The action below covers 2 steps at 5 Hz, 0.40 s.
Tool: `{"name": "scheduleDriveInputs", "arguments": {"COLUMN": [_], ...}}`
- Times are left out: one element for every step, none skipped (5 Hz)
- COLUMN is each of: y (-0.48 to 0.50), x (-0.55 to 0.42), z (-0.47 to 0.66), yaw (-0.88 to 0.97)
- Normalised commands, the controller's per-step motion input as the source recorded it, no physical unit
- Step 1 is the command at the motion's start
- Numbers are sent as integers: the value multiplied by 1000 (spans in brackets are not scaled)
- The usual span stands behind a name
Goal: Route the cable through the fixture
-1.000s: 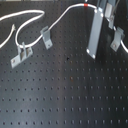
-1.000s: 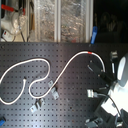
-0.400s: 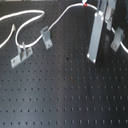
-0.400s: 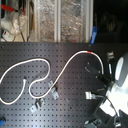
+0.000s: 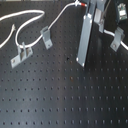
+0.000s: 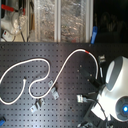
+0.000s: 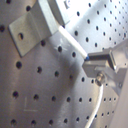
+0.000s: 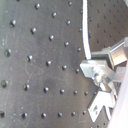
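End effector (image 5: 96, 11) at upper right of the first exterior view, clamped on the cable (image 5: 62, 19) near its red band (image 5: 78, 4). Cable trails left across the counter (image 5: 60, 95). Routing started; next, carry it to the remaining fixture clips (image 5: 46, 36).

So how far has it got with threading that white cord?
Early on, it seems. Most of the cable lies looped loosely on the board, apparently against or through some of the small metal brackets. The gripper sits near the red-taped part; whether it grips is unclear. Threading through the rest of the brackets remains.
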Motion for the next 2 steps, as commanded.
{"name": "scheduleDriveInputs", "arguments": {"y": [1,5], "x": [0,-5], "z": [36,77], "yaw": [0,0]}}
